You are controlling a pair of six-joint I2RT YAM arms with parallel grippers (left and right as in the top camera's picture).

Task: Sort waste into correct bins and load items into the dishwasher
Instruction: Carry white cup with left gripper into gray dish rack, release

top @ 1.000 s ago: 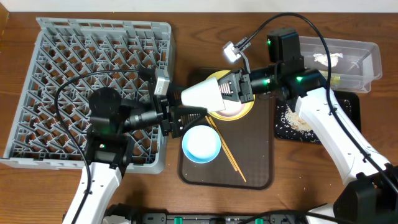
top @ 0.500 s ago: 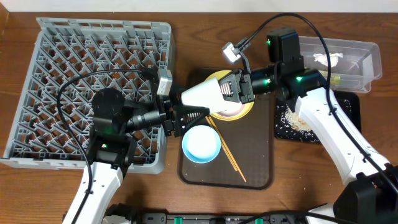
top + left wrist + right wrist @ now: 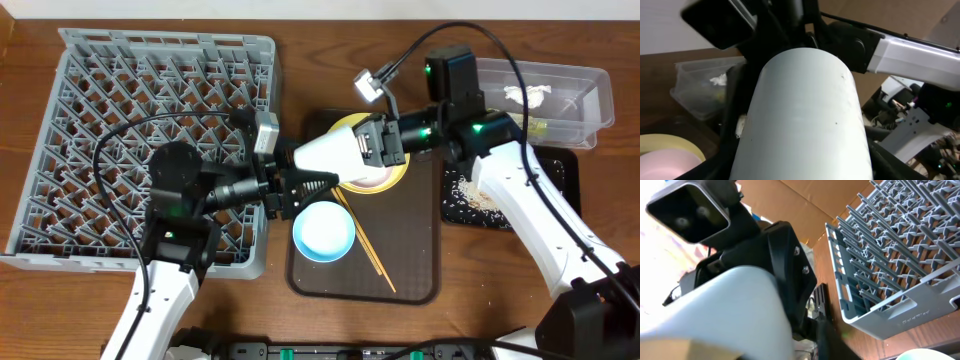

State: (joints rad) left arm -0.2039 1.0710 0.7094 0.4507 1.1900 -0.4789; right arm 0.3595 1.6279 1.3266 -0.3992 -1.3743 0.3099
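Observation:
A small white cup is held in the air between my two grippers, above the left edge of the brown tray. My right gripper is shut on its right end. My left gripper is open with its fingers on either side of the cup's left end; the cup fills the left wrist view. The yellow plate lies under the right gripper, with a pale pinkish dish on it. The light blue bowl and the chopsticks lie on the tray. The grey dish rack is at the left.
The dark brown serving tray is in the middle. A clear tub at the back right holds a white tissue. The black tray in front of it holds rice scraps.
My left gripper has moved a little right and up, closing in round the cup's left end. The right gripper and the cup have shifted slightly left.

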